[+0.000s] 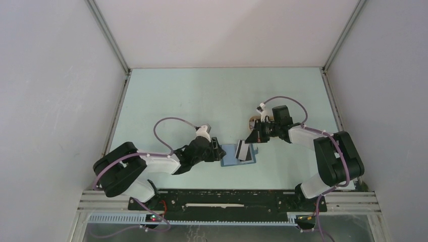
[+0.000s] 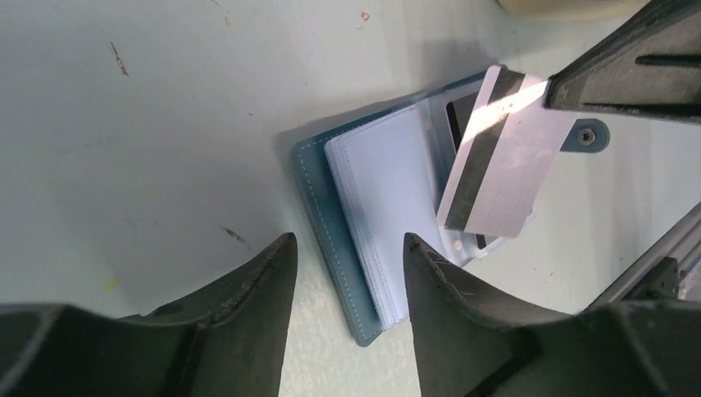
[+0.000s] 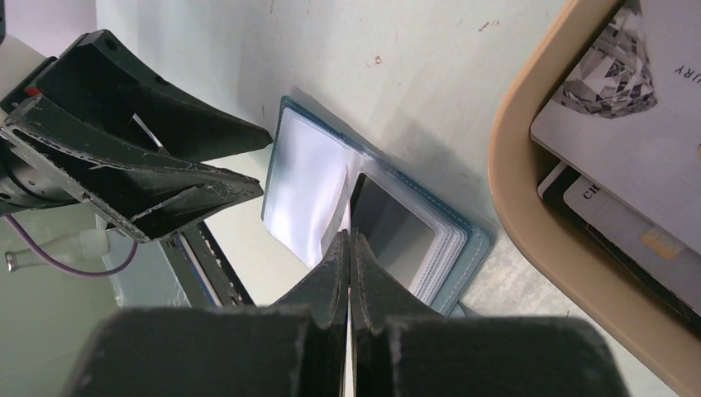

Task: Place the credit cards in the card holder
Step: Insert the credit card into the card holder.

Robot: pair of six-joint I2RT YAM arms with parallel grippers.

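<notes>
The teal-blue card holder (image 1: 233,157) lies open on the table, its light blue pockets (image 2: 388,186) facing up. A dark card (image 3: 395,225) sits in one pocket. My right gripper (image 3: 349,240) is shut on a whitish credit card (image 2: 504,165) with a dark stripe. It holds the card tilted, with its lower edge over the pockets. My left gripper (image 2: 347,241) stands open low over the holder's near corner (image 2: 364,331), one finger off the holder and the other over its pocket. In the top view the left gripper (image 1: 218,150) is at the holder's left edge and the right gripper (image 1: 255,135) is above its right side.
A beige oval tray (image 3: 517,198) just beyond the holder contains more cards (image 3: 616,99). In the top view the right arm hides most of the tray (image 1: 251,121). White walls enclose the table, and the arms' mounting rail (image 1: 227,199) runs along the near edge.
</notes>
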